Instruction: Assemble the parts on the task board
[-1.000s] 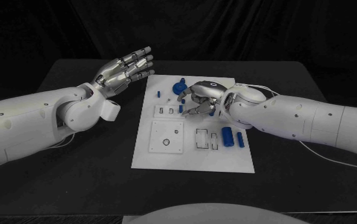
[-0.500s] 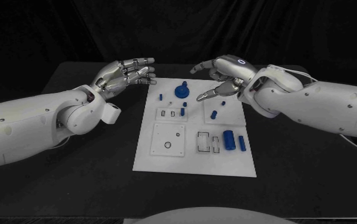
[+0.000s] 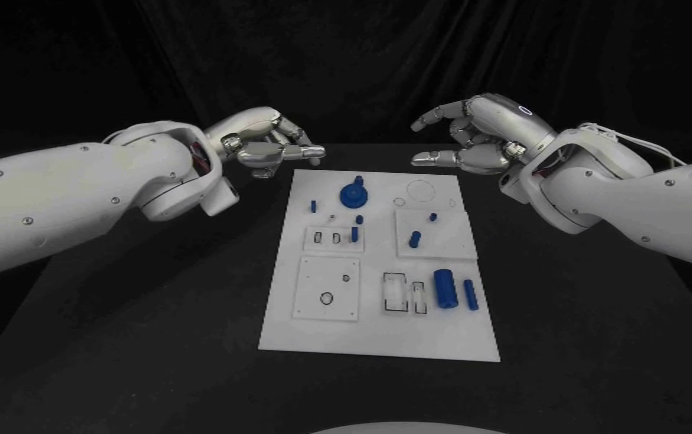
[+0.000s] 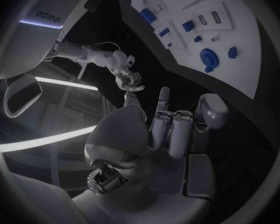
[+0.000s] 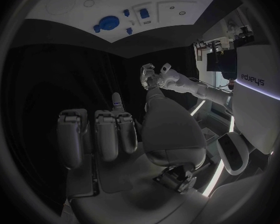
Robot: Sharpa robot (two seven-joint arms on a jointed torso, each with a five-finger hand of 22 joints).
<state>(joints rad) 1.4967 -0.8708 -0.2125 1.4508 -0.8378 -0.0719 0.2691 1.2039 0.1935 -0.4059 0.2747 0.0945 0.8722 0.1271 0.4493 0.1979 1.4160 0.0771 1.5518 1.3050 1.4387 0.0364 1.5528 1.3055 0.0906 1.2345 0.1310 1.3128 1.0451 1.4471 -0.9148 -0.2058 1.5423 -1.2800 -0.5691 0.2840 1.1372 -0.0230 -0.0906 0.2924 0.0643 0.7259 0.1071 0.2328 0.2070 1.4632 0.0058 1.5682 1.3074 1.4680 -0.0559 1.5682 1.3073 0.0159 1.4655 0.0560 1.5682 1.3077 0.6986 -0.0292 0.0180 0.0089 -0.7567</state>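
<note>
Both hands lifted off task board (image 3: pixel 378 339) | left hand (image 3: pixel 268 146) curled, empty | right hand (image 3: pixel 476 132) loosely spread, empty

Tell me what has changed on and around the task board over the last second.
The right hand lifted off the task board and drew back beyond its far edge, holding nothing, leaving a small blue part standing where it had been. The left hand curled its fingers in. The other parts stayed.

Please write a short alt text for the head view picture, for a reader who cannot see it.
Two white robot arms hold the left robot hand and right robot hand raised at the far end of a white board on a black table, touching nothing. Small blue parts lie and stand on the board.
</note>
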